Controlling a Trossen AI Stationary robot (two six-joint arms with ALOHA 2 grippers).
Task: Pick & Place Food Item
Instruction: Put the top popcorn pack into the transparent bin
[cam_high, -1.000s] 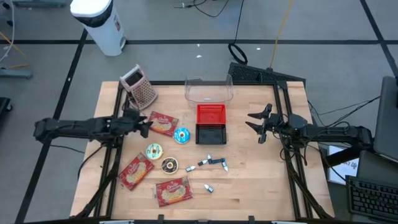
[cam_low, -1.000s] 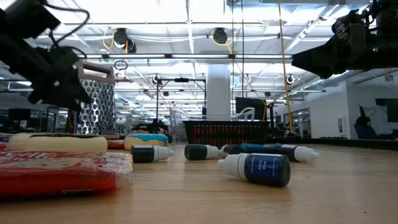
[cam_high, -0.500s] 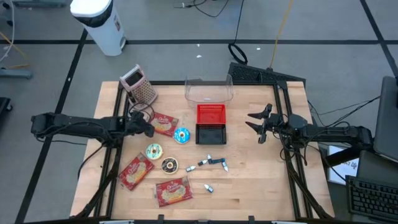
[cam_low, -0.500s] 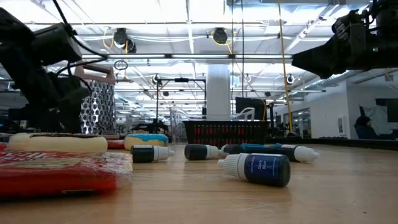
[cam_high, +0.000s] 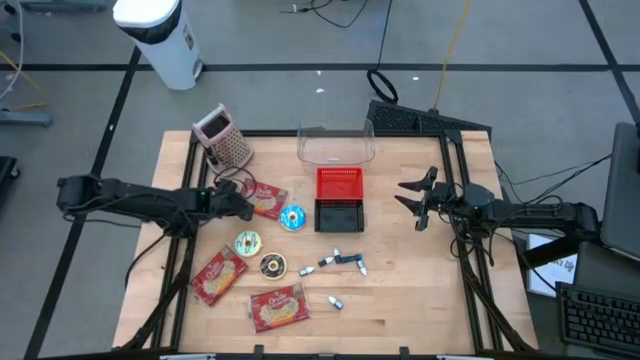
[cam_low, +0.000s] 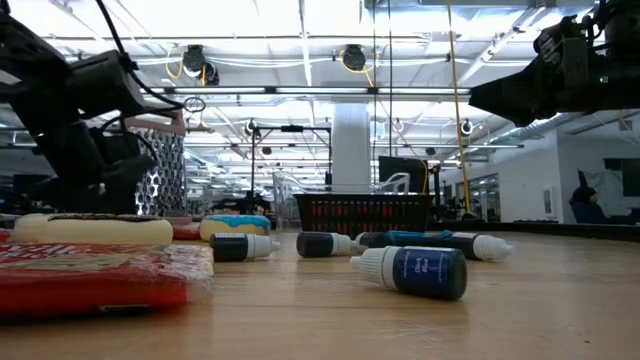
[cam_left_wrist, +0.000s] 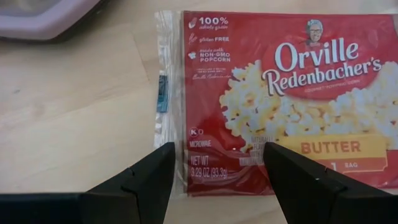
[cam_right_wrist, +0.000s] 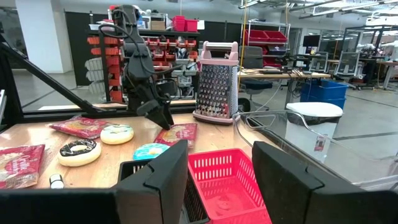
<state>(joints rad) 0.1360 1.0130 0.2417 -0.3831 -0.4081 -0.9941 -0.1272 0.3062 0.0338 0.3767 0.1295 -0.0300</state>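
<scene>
Item: my left jaws (cam_left_wrist: 214, 186), lowered over the past second onto the red butter popcorn packet (cam_high: 264, 199) lying flat on the wooden counter (cam_high: 420, 290). State: spread wide, straddling its near edge, nothing held. Judgement: grasp imminent. Right jaws (cam_high: 413, 199): open, idle, empty.

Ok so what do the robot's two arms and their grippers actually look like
Both arms are black, slim and jointed, with thin black cables looping along them. The left gripper and right gripper each end in two dark, flat, wedge-shaped fingers. No markings or labels are visible on either.
</scene>
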